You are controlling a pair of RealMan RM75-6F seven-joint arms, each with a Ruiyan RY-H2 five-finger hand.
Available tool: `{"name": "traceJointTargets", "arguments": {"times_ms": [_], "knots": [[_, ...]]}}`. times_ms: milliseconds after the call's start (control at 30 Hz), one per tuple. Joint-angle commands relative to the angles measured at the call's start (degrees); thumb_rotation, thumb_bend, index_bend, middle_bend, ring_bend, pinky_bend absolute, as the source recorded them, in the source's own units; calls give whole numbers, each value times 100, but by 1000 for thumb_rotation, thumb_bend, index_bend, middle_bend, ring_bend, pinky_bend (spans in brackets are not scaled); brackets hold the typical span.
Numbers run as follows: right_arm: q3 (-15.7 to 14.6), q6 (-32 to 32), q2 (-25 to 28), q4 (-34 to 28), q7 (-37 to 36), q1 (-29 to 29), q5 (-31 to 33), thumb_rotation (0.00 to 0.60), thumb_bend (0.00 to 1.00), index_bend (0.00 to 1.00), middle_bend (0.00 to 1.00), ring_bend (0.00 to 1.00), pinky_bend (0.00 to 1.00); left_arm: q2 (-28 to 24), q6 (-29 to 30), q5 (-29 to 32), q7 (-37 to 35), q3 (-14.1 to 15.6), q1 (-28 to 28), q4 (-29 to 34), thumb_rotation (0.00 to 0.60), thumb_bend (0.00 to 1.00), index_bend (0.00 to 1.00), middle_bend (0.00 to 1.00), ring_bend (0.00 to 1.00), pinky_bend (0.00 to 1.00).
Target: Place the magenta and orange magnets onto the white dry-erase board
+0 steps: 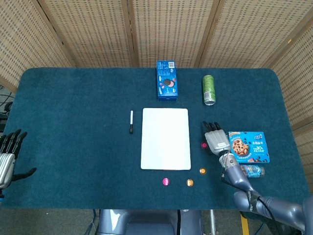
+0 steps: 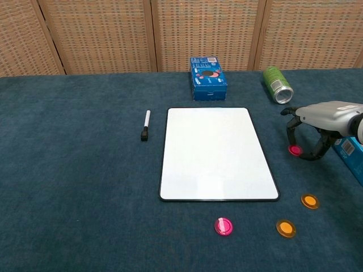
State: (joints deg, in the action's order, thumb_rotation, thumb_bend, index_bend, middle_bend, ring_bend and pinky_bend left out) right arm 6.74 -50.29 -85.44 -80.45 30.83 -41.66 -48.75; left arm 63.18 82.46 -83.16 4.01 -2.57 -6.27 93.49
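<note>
Right hand arched over a small round magenta magnet, fingers curled down around it; whether they grip it cannot be told. White rectangular dry-erase board lies beside that hand, toward the table's middle. Nearer the robot than the hand: two orange disc magnets and a second magenta magnet. Left hand empty, fingers spread, at left table edge.

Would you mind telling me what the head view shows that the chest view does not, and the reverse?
Only the head view shows the left hand, open at the table's edge, and the whole blue cookie box. Only the chest view shows the right hand's fingers arched down around a magenta magnet; whether they grip it is unclear. Both show the white dry-erase board, marker, green can and other magnets.
</note>
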Motion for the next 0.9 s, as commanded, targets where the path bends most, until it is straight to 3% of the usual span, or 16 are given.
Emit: {"name": "traceJointTargets", "arguments": {"times_ms": [33, 233, 267, 433, 767, 833, 900], "knots": [[142, 68, 123, -176, -71, -85, 121, 600, 402, 484, 0, 0, 0, -1, -2, -1, -4, -1, -2, -1, 600, 0, 0, 0, 0, 7], [485, 78, 316, -547, 157, -464, 409, 600, 404, 484, 0, 0, 0, -6, -45, 21, -59, -16, -26, -7, 600, 0, 0, 0, 0, 7], [735, 69, 337, -664, 285, -720, 476, 600, 404, 485, 0, 0, 0, -8, -93, 46, -89, -27, -50, -19, 600, 0, 0, 0, 0, 7], [1096, -8, 360, -908, 1051, -1483, 1265, 600, 403, 485, 0, 0, 0, -35, -102, 59, -205, -58, -68, -44, 600, 0, 0, 0, 0, 7], [1296, -645, -2, -1090, 2391, -2776, 2958, 600, 400, 482, 0, 0, 0, -26, -247, 32, -351, -38, -146, -159, 600, 0, 0, 0, 0, 7], [1290, -744, -33, -1168, 2521, -2910, 3119, 600, 377, 410, 0, 0, 0, -22, -270, 34, -368, -37, -159, -175, 600, 0, 0, 0, 0, 7], [1277, -826, -43, -1282, 2617, -3023, 3287, 600, 263, 168, 0, 0, 0, -35, -265, 17, -398, -34, -163, -173, 600, 0, 0, 0, 0, 7]]}}
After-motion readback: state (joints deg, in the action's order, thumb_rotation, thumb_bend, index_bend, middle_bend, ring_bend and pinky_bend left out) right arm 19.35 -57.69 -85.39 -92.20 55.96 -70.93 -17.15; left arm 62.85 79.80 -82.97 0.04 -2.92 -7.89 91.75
